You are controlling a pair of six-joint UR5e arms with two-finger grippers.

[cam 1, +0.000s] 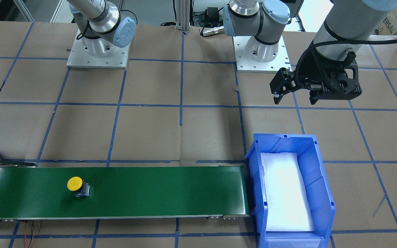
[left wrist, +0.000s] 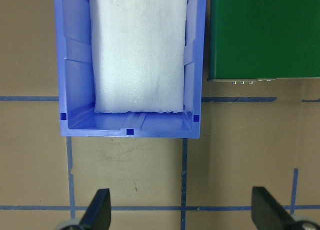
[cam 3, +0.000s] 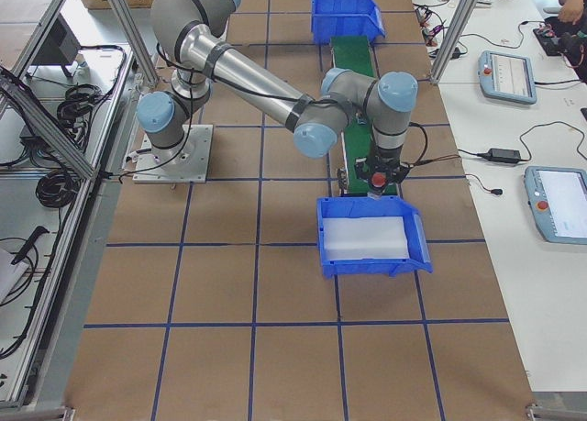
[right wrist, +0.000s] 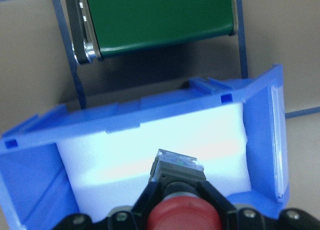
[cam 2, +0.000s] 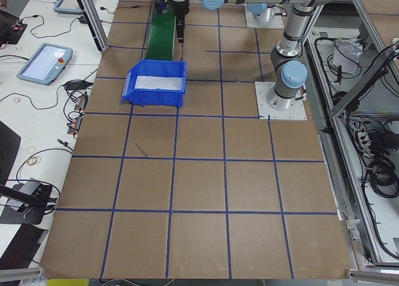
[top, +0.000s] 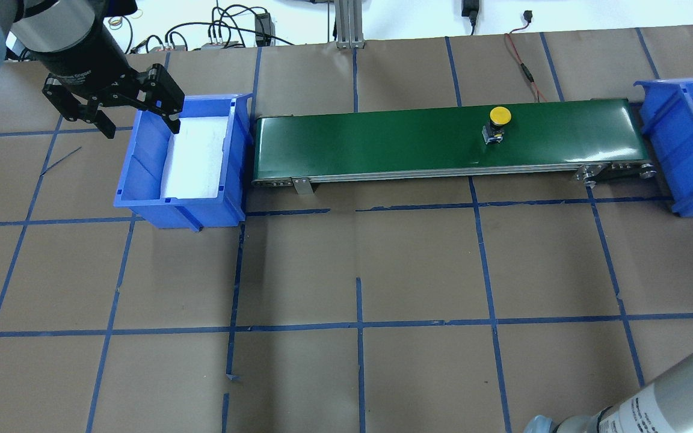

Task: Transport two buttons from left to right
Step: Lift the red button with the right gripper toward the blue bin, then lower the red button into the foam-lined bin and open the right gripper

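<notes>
Red button (right wrist: 181,210) gripped between right fingers (right wrist: 216,202), body-down over blue bin (right wrist: 150,115); yellow button (top: 495,125) on belt (top: 382,138); left fingers (left wrist: 98,210) spread.

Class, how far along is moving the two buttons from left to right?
Done: the left bin holds only white foam; the left gripper hangs open near it. In hand: the right gripper grips the red button over the right bin. Left: release it, then fetch the yellow button lying on the conveyor belt.
</notes>
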